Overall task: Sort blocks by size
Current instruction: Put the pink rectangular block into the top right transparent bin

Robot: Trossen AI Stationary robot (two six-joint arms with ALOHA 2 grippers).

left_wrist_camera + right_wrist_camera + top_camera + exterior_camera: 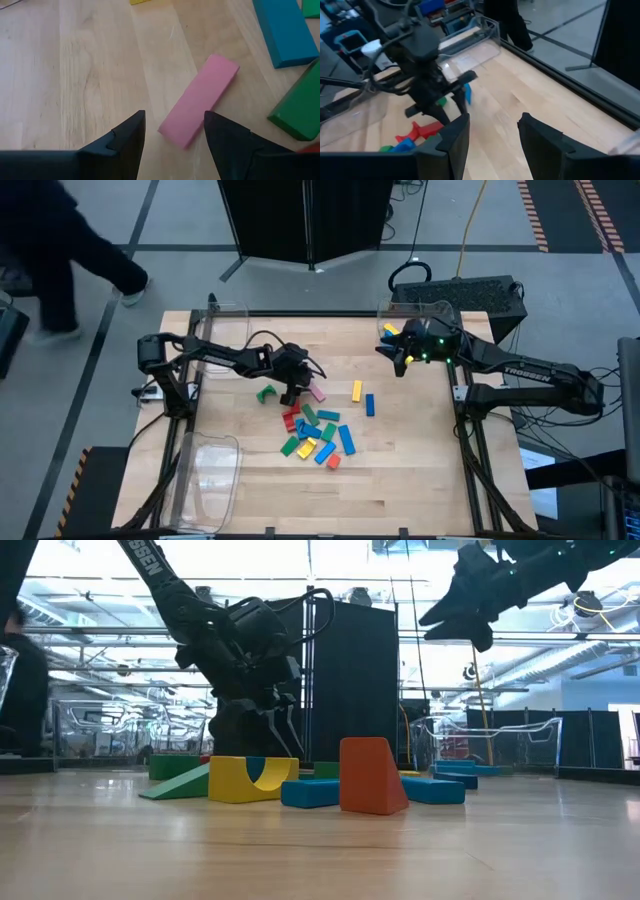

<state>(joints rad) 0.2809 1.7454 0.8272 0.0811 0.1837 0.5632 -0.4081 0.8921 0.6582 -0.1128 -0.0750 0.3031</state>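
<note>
While the left gripper (296,387) hangs low over the desk (400,480), its jaws stand apart and grasp nothing; in the left wrist view a pink block (200,99) lies flat on the wood between and just ahead of the two fingertips (131,131), untouched. Most of the blocks (315,435) sit in a loose heap near the desk's middle, just beside that gripper, with a green block (266,393) on its other side and a yellow bar (357,390) and a blue bar (369,404) a little apart. The right gripper (397,358) hovers high near the far right corner, by a clear bin (440,313), jaws released and empty.
</note>
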